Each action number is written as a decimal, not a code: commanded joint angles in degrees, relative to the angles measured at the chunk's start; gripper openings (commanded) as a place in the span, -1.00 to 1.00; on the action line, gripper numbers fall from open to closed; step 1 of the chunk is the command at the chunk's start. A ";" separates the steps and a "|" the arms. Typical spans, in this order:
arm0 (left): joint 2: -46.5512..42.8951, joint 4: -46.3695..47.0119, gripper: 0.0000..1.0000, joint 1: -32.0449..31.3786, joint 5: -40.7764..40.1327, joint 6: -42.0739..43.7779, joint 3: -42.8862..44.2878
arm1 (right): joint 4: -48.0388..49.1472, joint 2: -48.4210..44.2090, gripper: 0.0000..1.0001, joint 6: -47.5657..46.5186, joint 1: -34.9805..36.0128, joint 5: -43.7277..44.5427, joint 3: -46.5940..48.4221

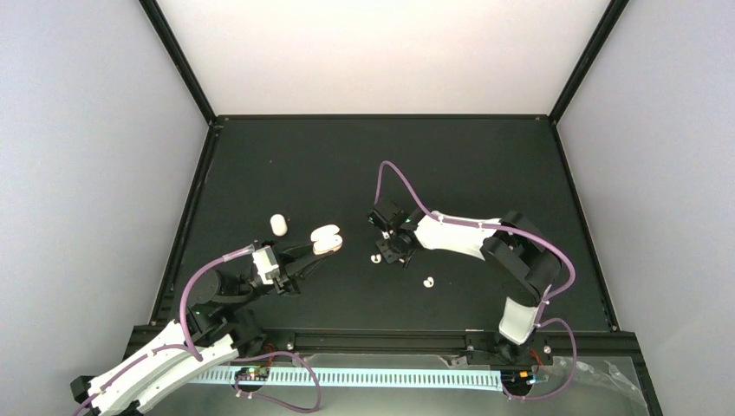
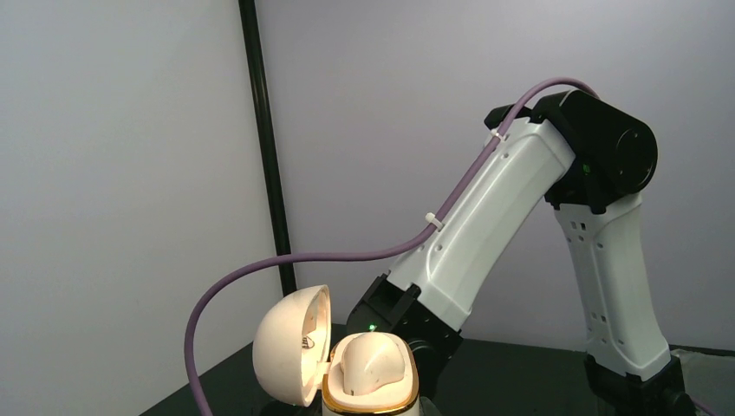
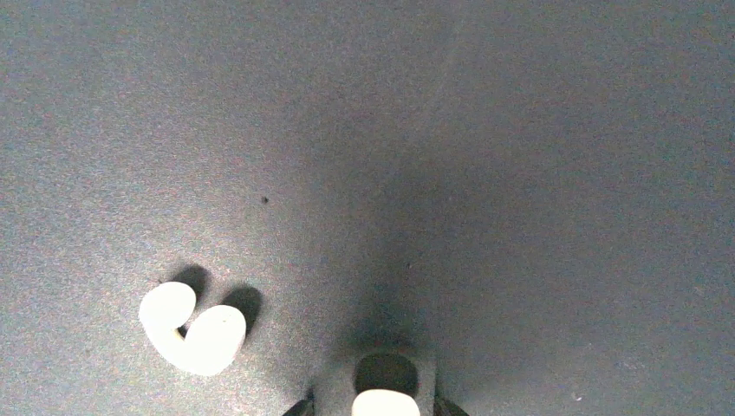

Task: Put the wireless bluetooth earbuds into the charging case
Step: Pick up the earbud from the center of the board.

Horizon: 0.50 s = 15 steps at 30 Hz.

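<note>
My left gripper (image 1: 317, 250) is shut on the open cream charging case (image 1: 326, 239) and holds it at the table's left centre. In the left wrist view the case (image 2: 371, 394) has a gold rim, its lid (image 2: 290, 347) swung open to the left, and a cream bean-shaped piece (image 2: 373, 360) sitting in it. My right gripper (image 1: 400, 251) is low over the mat with a small white earbud (image 3: 386, 405) between its fingertips, only its top showing. A curled earbud (image 3: 191, 329) lies on the mat just to its left; it also shows in the top view (image 1: 375, 257). Another earbud (image 1: 428, 282) lies nearer the front.
A small white oval object (image 1: 278, 224) lies on the black mat left of the case. The right arm (image 2: 520, 208) fills the background of the left wrist view. Black frame posts and grey walls bound the mat.
</note>
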 commanded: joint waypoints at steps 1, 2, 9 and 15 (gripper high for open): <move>0.59 0.10 -0.97 -0.39 0.61 0.04 1.58 | 0.15 1.63 -0.30 -0.77 -0.06 0.53 1.18; 0.59 0.11 -0.97 -0.39 0.64 0.04 1.58 | 0.26 1.65 -0.30 -0.78 0.00 0.59 1.09; 0.67 0.16 -0.97 -0.40 0.66 -0.05 1.58 | 0.64 2.17 -0.42 -0.88 -0.07 1.12 0.95; 0.67 0.19 -0.97 -0.38 0.62 -0.05 1.58 | 0.64 2.20 -0.56 -1.00 -0.06 0.94 0.39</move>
